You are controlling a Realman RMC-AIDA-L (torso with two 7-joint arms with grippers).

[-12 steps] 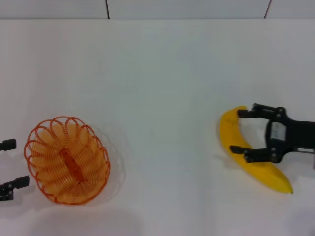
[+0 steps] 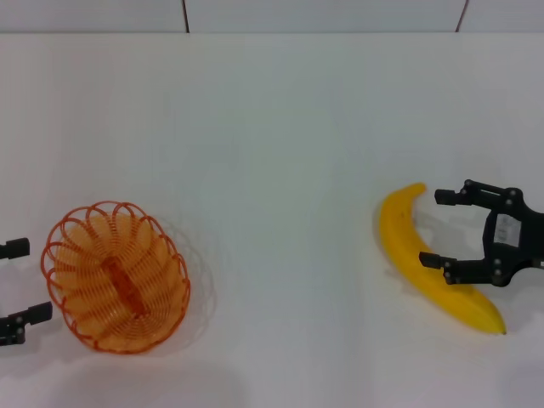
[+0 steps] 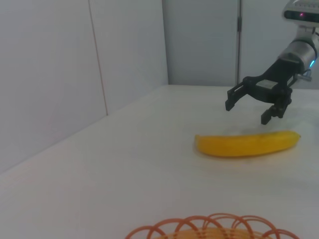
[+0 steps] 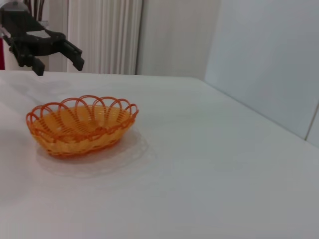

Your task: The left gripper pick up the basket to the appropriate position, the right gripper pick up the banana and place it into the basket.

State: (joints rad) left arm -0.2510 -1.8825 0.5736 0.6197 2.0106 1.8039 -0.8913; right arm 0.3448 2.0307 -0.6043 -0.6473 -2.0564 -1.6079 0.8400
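The orange wire basket (image 2: 117,276) sits on the white table at the front left; it also shows in the right wrist view (image 4: 79,127), and its rim in the left wrist view (image 3: 214,226). My left gripper (image 2: 21,282) is open and empty, just left of the basket and apart from it; it also shows in the right wrist view (image 4: 55,65). The yellow banana (image 2: 398,238) lies on the table at the right and also shows in the left wrist view (image 3: 246,144). My right gripper (image 2: 433,229) is open, hovering at the banana's right side; it also shows in the left wrist view (image 3: 247,112).
The white table (image 2: 272,153) runs back to a pale wall with vertical seams (image 2: 185,15). Bare table surface lies between the basket and the banana.
My right gripper has drawn back to the right, so its fingers no longer straddle the banana. The banana, the basket and my left gripper have not moved.
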